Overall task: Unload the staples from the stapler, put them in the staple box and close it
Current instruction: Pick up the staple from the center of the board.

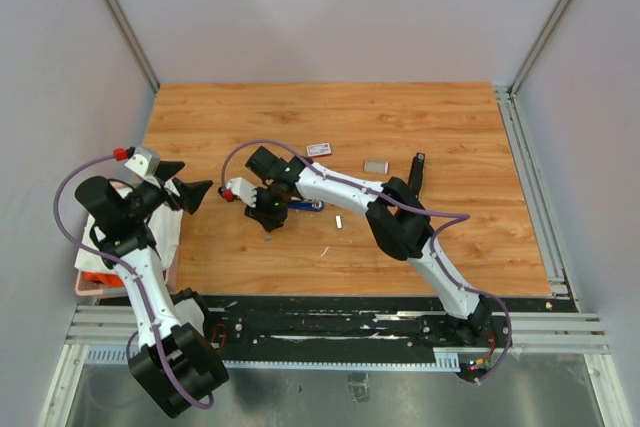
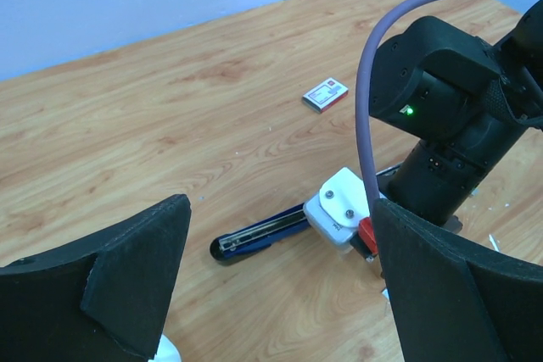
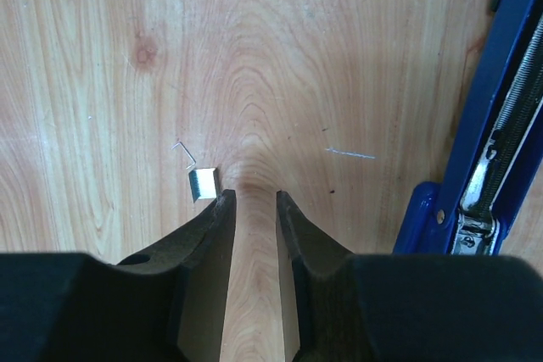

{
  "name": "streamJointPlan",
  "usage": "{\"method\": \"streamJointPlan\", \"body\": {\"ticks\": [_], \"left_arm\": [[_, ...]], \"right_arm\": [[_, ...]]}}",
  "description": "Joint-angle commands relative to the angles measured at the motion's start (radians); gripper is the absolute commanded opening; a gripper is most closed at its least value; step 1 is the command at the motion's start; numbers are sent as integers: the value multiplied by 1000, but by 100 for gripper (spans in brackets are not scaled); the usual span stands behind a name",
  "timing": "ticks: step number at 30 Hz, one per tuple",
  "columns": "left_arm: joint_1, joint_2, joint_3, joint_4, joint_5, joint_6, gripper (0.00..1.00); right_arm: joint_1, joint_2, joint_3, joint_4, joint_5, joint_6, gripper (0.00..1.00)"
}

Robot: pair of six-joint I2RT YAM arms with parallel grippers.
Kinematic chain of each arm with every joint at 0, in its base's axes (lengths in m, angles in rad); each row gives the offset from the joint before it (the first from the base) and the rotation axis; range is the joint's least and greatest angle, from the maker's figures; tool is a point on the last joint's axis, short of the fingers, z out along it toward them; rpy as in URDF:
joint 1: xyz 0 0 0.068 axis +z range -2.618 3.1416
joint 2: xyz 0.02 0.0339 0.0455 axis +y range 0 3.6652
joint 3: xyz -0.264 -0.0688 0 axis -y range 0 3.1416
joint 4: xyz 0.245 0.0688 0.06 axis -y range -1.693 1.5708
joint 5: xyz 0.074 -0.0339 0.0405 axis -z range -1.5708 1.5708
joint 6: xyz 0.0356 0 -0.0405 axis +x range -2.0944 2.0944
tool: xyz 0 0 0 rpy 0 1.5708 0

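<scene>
Right gripper (image 3: 252,197): jaws narrowly apart, we see nothing between them. Left gripper (image 1: 192,179): wide open, empty. Box (image 2: 326,95): red-white, print too small for us to read. Staples (image 3: 204,184): low left of centre, just outside left-of-frame jaw; short stub, slightly tilted. Stapler (image 3: 475,158): blue, right edge, long axis lower left to upper right.
</scene>
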State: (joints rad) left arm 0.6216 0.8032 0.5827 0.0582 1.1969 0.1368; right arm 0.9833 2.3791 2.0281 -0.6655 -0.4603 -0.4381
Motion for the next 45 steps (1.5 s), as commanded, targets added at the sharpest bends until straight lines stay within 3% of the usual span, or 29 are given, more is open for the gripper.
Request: {"method": "streamJointPlan", "body": {"ticks": [1,45], "left_arm": [[7,3,-7,19,22,1,98],[8,25,-6,3,43,20,98]], "right_arm": [[15,-15,10,-30,-28,-4,27],[54,27,-5,-43,15,-4,22]]}}
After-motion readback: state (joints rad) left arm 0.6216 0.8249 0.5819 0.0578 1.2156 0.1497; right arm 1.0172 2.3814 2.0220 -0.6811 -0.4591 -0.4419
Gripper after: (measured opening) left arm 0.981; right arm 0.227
